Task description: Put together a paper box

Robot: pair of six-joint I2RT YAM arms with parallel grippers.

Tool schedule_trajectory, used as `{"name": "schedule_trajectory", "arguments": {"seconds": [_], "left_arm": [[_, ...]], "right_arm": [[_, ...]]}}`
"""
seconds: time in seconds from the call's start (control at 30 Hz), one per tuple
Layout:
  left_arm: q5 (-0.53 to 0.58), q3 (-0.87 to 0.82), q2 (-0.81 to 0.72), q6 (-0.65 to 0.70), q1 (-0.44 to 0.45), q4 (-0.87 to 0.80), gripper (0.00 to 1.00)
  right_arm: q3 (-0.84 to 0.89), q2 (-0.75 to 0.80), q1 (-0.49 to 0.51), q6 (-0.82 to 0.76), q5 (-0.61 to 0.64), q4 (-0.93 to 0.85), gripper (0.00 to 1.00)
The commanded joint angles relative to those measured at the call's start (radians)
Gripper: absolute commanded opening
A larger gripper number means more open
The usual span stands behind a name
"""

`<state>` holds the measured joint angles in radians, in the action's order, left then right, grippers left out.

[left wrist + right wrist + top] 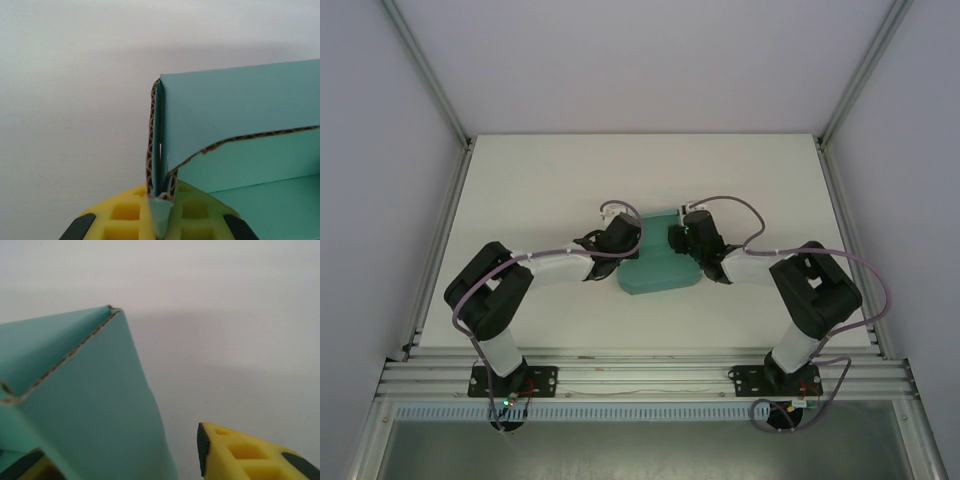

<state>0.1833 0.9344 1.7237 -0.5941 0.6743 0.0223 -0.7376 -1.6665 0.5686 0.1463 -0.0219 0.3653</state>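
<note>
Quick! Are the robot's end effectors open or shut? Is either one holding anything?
Left end effector: shut on a folded wall of the paper box.
Right end effector: open, straddling a box panel, not gripping it.

Paper box [240,100]: matt teal corrugated card.
</note>
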Motion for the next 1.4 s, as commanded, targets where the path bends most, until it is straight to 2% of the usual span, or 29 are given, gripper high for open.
{"name": "schedule_trajectory", "arguments": {"seconds": [0.0, 0.17, 0.27, 0.3, 0.47, 0.7, 0.83, 0.87, 0.97, 1.07, 1.1, 1.17, 1.23, 1.3, 1.37], "left_arm": [[0.021, 0.015, 0.031, 0.007, -0.004, -0.089, 0.0], [0.053, 0.043, 0.034, -0.014, -0.004, -0.146, 0.0], [0.099, 0.073, 0.048, -0.052, -0.003, -0.208, 0.0], [0.122, 0.086, 0.056, -0.074, -0.002, -0.236, 0.0], [0.275, 0.141, 0.114, -0.203, -0.004, -0.409, 0.0], [0.328, 0.177, 0.173, -0.294, -0.004, -0.502, 0.0], [0.385, 0.244, 0.224, -0.371, -0.004, -0.615, 0.0], [0.401, 0.25, 0.226, -0.393, -0.004, -0.632, 0.0], [0.384, 0.23, 0.212, -0.35, -0.004, -0.573, 0.0], [0.337, 0.221, 0.202, -0.242, -0.001, -0.487, 0.0], [0.313, 0.218, 0.196, -0.198, 0.002, -0.447, 0.0], [0.262, 0.198, 0.19, -0.134, 0.004, -0.368, 0.0], [0.222, 0.171, 0.145, -0.104, 0.005, -0.298, 0.0], [0.19, 0.132, 0.116, -0.065, 0.004, -0.214, 0.0], [0.159, 0.102, 0.088, -0.015, 0.004, -0.147, 0.0]], "right_arm": [[-0.046, 0.012, -0.005, -0.018, 0.028, -0.073, 0.34], [-0.086, -0.014, 0.0, 0.024, 0.201, -0.192, 0.32], [-0.1, -0.032, 0.002, 0.077, 0.338, -0.234, 0.2], [-0.104, -0.035, 0.004, 0.1, 0.376, -0.241, 0.12], [-0.119, -0.054, 0.008, 0.18, 0.51, -0.286, 0.01], [-0.14, -0.076, 0.014, 0.337, 0.664, -0.384, 0.0], [-0.159, -0.086, 0.013, 0.398, 0.707, -0.429, 0.0], [-0.155, -0.085, 0.014, 0.397, 0.701, -0.424, 0.0], [-0.137, -0.081, 0.017, 0.303, 0.603, -0.336, 0.03], [-0.115, -0.067, 0.019, 0.224, 0.5, -0.247, 0.03], [-0.1, -0.054, 0.02, 0.197, 0.449, -0.204, 0.07], [-0.064, -0.02, 0.02, 0.165, 0.349, -0.121, 0.16], [-0.027, 0.018, 0.019, 0.1, 0.213, -0.038, 0.33], [-0.014, 0.053, 0.019, 0.07, 0.117, -0.02, 0.39], [-0.007, 0.09, 0.019, 0.02, 0.012, -0.017, 0.53]]}}
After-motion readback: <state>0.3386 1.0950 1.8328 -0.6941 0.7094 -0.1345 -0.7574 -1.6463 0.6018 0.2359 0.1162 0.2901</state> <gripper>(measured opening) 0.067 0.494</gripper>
